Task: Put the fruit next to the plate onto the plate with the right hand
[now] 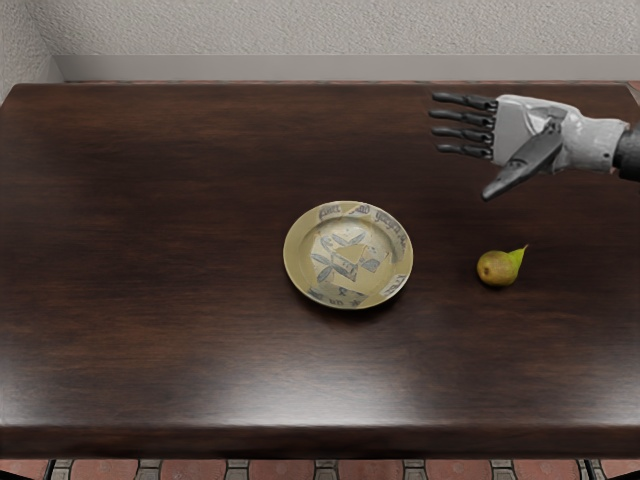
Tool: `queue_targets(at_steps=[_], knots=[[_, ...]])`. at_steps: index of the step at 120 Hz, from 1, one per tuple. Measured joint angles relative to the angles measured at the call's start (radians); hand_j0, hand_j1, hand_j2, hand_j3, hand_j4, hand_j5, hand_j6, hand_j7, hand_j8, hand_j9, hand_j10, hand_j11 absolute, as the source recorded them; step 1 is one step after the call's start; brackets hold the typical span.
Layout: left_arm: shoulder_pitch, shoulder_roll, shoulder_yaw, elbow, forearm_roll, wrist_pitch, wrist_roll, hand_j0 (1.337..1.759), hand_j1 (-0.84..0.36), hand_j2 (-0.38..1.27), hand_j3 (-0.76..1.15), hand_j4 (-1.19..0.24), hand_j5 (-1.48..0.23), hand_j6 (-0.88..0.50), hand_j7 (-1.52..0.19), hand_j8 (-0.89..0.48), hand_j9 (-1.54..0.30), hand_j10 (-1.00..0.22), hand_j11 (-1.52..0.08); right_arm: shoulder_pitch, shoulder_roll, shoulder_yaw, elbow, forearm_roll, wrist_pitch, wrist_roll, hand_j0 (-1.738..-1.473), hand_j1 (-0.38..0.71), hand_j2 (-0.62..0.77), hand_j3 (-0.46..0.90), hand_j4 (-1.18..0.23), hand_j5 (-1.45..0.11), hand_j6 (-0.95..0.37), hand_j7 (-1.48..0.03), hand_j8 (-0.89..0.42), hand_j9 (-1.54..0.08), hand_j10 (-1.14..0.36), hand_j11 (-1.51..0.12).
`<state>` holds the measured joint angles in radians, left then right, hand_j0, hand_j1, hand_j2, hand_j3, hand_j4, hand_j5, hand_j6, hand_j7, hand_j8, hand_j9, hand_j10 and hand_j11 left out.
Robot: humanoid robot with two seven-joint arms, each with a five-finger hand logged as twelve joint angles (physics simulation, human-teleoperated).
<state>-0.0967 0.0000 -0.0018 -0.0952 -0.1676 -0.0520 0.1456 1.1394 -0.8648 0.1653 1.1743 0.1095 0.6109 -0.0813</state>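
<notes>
We see the plate (348, 255) lying bare near the middle of the dark bench (150, 250), the pear (499, 266) resting on the wood to its right with open surface between them, and our right robot hand (520, 130) beyond it, fingers outstretched, grasping nothing

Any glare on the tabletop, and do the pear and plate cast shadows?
Head view: the table shows bright, whitish glare patches along its front part; the pear and plate cast thin, soft shadows close beneath them; nothing looks blurred.
</notes>
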Motion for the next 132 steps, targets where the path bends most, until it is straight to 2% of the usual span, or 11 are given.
queue_targets(at_steps=[18, 37, 53, 91, 132], knots=[[0.0, 0.0, 0.0, 0.0, 0.0, 0.0, 0.0, 1.658, 0.32, 0.0, 0.0, -0.02, -0.03, -0.02, -0.03, -0.02, -0.03, -0.02, -0.03, -0.004, -0.006, 0.004, 0.004, -0.016, 0.0, -0.003, -1.658, -0.35, 0.0, 0.0, 0.0, 0.0, 0.0, 0.0, 0.0, 0.0, 0.0, 0.0], [0.0, 0.0, 0.0, 0.0, 0.0, 0.0, 0.0, 1.658, 0.32, 0.0, 0.0, -0.02, -0.03, -0.02, -0.03, -0.02, -0.03, -0.02, -0.03, 0.006, -0.039, 0.018, -0.004, -0.044, 0.0, -0.063, -1.658, -0.35, 0.0, 0.0, 0.0, 0.0, 0.0, 0.0, 0.0, 0.0, 0.0, 0.0], [0.0, 0.0, 0.0, 0.0, 0.0, 0.0, 0.0, 1.658, 0.32, 0.0, 0.0, -0.02, -0.03, -0.02, -0.03, -0.02, -0.03, -0.02, -0.03, 0.008, -0.079, 0.075, -0.007, -0.231, 0.0, -0.083, -1.658, -0.35, 0.0, 0.0, 0.0, 0.0, 0.0, 0.0, 0.0, 0.0, 0.0, 0.0], [0.0, 0.0, 0.0, 0.0, 0.0, 0.0, 0.0, 1.658, 0.32, 0.0, 0.0, -0.02, -0.03, -0.02, -0.03, -0.02, -0.03, -0.02, -0.03, 0.03, -0.089, 0.143, 0.006, -0.631, 0.0, -0.086, -1.658, -0.35, 0.0, 0.0, 0.0, 0.0, 0.0, 0.0, 0.0, 0.0, 0.0, 0.0], [0.0, 0.0, 0.0, 0.0, 0.0, 0.0, 0.0, 1.658, 0.32, 0.0, 0.0, -0.02, -0.03, -0.02, -0.03, -0.02, -0.03, -0.02, -0.03, 0.047, -0.072, 0.151, 0.185, -0.921, 0.0, -0.082, -1.658, -0.35, 0.0, 0.0, 0.0, 0.0, -0.01, 0.0, 0.0, 0.0, 0.0, 0.0]])
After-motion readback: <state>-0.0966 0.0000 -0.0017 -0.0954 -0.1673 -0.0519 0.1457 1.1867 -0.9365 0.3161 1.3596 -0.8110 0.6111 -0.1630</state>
